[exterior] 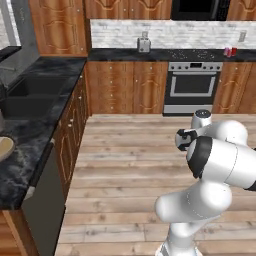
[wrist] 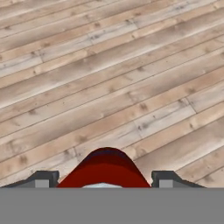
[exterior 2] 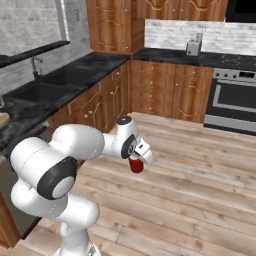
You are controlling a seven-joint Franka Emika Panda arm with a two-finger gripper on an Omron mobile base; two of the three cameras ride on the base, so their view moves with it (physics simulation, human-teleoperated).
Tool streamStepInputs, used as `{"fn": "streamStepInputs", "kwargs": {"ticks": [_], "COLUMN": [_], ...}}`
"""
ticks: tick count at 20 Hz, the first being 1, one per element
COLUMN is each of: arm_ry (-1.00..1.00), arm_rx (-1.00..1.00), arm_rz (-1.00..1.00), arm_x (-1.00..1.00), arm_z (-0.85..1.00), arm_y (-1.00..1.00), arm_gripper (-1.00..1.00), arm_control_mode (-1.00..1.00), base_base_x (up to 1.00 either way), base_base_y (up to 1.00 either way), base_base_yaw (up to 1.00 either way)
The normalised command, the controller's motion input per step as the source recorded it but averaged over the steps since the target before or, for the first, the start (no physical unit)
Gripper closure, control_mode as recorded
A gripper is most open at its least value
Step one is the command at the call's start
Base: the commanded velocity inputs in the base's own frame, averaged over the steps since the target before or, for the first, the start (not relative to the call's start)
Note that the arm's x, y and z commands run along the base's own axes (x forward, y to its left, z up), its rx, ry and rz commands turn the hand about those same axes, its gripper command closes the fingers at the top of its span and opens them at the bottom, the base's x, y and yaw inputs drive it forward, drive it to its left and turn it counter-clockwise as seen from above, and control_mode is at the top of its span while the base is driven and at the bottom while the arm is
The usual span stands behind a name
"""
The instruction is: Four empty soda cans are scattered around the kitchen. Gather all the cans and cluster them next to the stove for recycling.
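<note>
My gripper (exterior 2: 136,162) is shut on a red soda can (exterior 2: 135,165) and holds it above the wood plank floor in the middle of the kitchen. In the hand view the can (wrist: 105,168) sits between the two dark fingertips (wrist: 41,179), its silver top towards the camera. The stove (exterior: 194,56) stands against the far wall, a black cooktop over a silver oven front (exterior 2: 234,97). On the counter just right of the stove are small cans (exterior: 229,51), one red and one pinkish.
A black marbled counter with a sink (exterior: 25,95) runs along the left wall. A silver toaster (exterior: 144,45) stands on the back counter left of the stove. A black microwave (exterior: 200,9) hangs above the cooktop. Open floor (exterior: 130,150) lies between me and the stove.
</note>
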Motion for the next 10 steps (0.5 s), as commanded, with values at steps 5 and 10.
{"fn": "streamStepInputs", "kwargs": {"ticks": [5,10], "arm_ry": [0.00,0.00], "arm_rx": [0.00,0.00], "arm_rz": [0.00,0.00], "arm_x": [0.00,0.00], "arm_z": [0.00,0.00], "arm_y": [0.00,0.00], "arm_gripper": [1.00,1.00], "arm_control_mode": [1.00,1.00], "base_base_x": [0.47,0.46], "base_base_y": [-0.56,-0.56], "base_base_yaw": [0.00,0.00]}}
